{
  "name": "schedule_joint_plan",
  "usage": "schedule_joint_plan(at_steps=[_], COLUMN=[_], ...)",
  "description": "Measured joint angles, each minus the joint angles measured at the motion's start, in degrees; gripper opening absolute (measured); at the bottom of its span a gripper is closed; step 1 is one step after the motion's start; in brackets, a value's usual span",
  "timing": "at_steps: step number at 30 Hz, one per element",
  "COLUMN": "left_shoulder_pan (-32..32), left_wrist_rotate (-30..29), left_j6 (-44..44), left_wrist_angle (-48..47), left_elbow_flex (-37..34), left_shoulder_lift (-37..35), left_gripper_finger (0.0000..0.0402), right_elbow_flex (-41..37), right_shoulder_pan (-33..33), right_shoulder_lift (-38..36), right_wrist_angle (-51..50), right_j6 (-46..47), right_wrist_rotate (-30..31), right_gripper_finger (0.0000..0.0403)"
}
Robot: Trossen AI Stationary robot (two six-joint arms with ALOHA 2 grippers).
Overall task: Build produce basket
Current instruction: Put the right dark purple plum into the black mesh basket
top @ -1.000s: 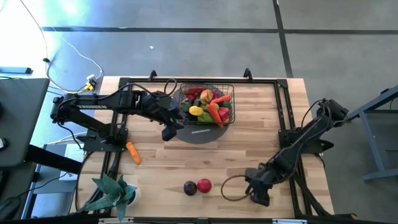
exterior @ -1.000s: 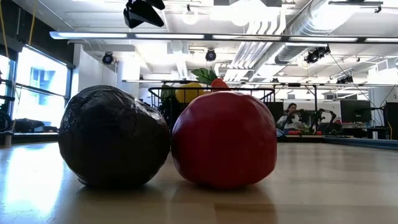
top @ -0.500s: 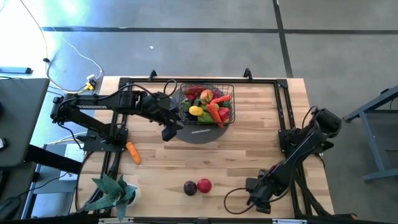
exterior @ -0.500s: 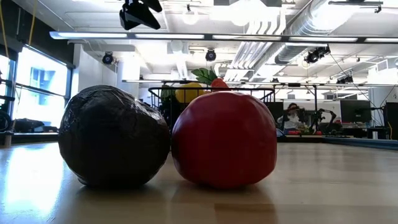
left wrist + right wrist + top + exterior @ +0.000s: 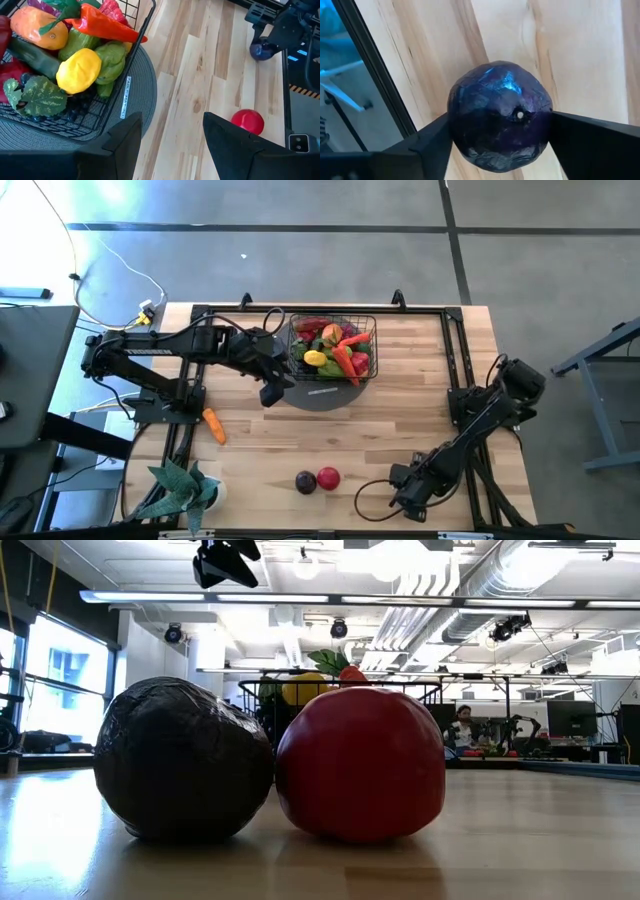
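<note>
The black wire basket (image 5: 368,330), full of mixed produce (image 5: 79,70), stands on a round grey mat at the table's far middle. My left gripper (image 5: 270,392) hangs open above the table at the basket's near left corner, with nothing between its fingers (image 5: 170,140). A carrot (image 5: 213,425) lies at the left. A dark plum (image 5: 305,482) and a red apple (image 5: 328,478) sit side by side near the near edge. My right gripper (image 5: 408,498) is down at the near right, shut on a second dark purple plum (image 5: 495,100). My right gripper pinches the purple plum by two opposite sides (image 5: 457,125) between its two fingers (image 5: 427,142). The fingers come from above, pointing steeply down. The plum sits on the wooden table between them, close to the table's dark edge rail.
A leafy potted plant (image 5: 180,490) stands at the near left corner. Black rails (image 5: 465,360) run along the table's sides. A dark cable loop (image 5: 372,498) lies beside my right gripper. Bare wood lies between the basket and the near fruits.
My right arm has folded lower and its gripper has sunk toward the table at the near right edge, shifting slightly toward the near edge. The apple and the plum beside it have not moved.
</note>
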Motion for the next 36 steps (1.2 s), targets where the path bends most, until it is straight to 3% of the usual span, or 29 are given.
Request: schedule_joint_plan(at_steps=[5, 16, 36], left_shoulder_pan=[0.2, 0.2, 0.2], left_wrist_rotate=[0.0, -0.5, -1.5], left_j6=[0.5, 0.9, 0.9], left_wrist_angle=[0.0, 0.0, 0.1], left_elbow_flex=[0.0, 0.0, 0.0], left_shoulder_lift=[0.0, 0.0, 0.0], left_gripper_finger=[0.02, 0.02, 0.02], right_elbow_flex=[0.0, -0.2, -0.1], right_shoulder_pan=[-1.4, -8.7, -36.0], right_shoulder_lift=[0.0, -4.3, -16.6], right_wrist_angle=[1.7, 2.7, 7.5], right_j6=[0.0, -2.1, -15.3], right_wrist_rotate=[0.5, 6.0, 16.6], right_gripper_finger=[0.0228, 0.0227, 0.0233])
